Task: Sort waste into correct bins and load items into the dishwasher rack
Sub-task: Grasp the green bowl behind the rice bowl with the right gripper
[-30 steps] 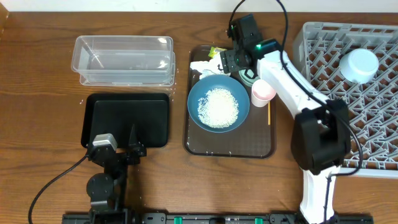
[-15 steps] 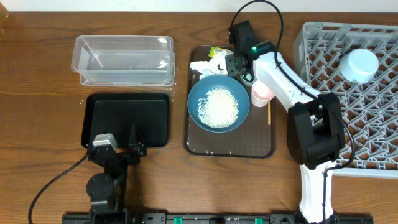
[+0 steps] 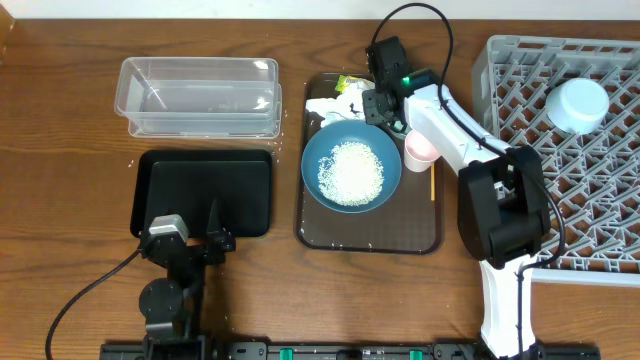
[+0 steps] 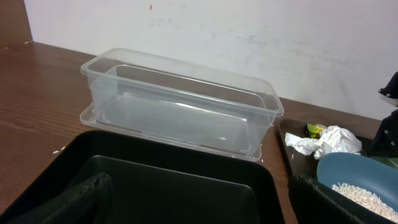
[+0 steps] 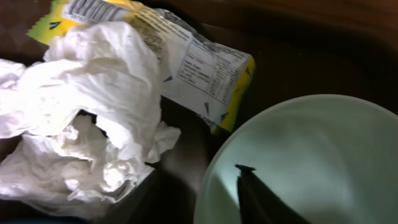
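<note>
- Right hand (image 3: 378, 108) is hovering over the back of the brown serving tray (image 3: 325, 238), right above the mint-green bowl (image 5: 311, 155).
- Right wrist view is showing one dark fingertip (image 5: 249, 194) inside that bowl; the other finger is outside the rim by the tissue, so the hand is apart.
- Crumpled white tissue (image 5: 93, 124) is lying just beside the mint-green bowl, with the yellow-green wrapper (image 5: 205, 71) partly tucked under it.
- Wrapper is carrying a white printed panel with fine lines of text and small dark marks, all too small to read, and no brand is making itself out.
- Rice grains (image 3: 350, 170) are sitting heaped in the blue bowl (image 3: 318, 150) at the middle of the serving tray.
- Pink cup (image 3: 422, 148) is standing at the tray's right edge, with the chopsticks (image 3: 433, 182) lying just in front of it.
- White bowl (image 3: 578, 105) is resting upturned in the dishwasher rack (image 3: 600, 220), on the surface (image 3: 60, 150) at the right.
- Left hand (image 4: 199, 186) is hanging low over the black tray (image 4: 186, 180), its fingers (image 4: 87, 199) spread wide apart and holding nothing.
- Clear tub (image 4: 180, 102) is sitting just behind the black tray; no label is showing on it.
</note>
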Motion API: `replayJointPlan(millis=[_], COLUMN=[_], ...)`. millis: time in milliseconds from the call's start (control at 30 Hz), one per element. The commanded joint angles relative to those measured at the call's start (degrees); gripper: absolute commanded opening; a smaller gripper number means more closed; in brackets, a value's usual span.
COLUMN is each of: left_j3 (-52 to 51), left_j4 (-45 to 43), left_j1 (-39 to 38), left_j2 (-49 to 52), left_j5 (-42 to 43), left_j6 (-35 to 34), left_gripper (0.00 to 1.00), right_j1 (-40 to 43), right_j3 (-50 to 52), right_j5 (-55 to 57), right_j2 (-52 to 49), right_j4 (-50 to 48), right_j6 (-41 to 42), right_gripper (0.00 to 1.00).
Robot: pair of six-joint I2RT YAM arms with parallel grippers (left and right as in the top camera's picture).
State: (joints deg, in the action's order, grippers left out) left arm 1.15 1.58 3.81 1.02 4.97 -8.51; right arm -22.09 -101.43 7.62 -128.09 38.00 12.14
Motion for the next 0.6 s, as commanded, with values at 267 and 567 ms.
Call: replayJointPlan(millis=[267,567], left_j3=[-0.9,-0.9], left_j4=[2.0,2.0], left_j1=[0.1,0.1], left_j2=[0.0,0.0], left_j5=[0.8,0.8], left_j6=[1.0,1.0], left_gripper=[0.92,0.92], right_j1=[0.7,0.7], right_j3=[-0.4,-0.8], right_j5=[1.7,1.6], right_j2=[-1.6,-2.0], right_j4=[0.5,0.5], right_j6=[1.2,2.3], right_gripper=[0.3,0.18])
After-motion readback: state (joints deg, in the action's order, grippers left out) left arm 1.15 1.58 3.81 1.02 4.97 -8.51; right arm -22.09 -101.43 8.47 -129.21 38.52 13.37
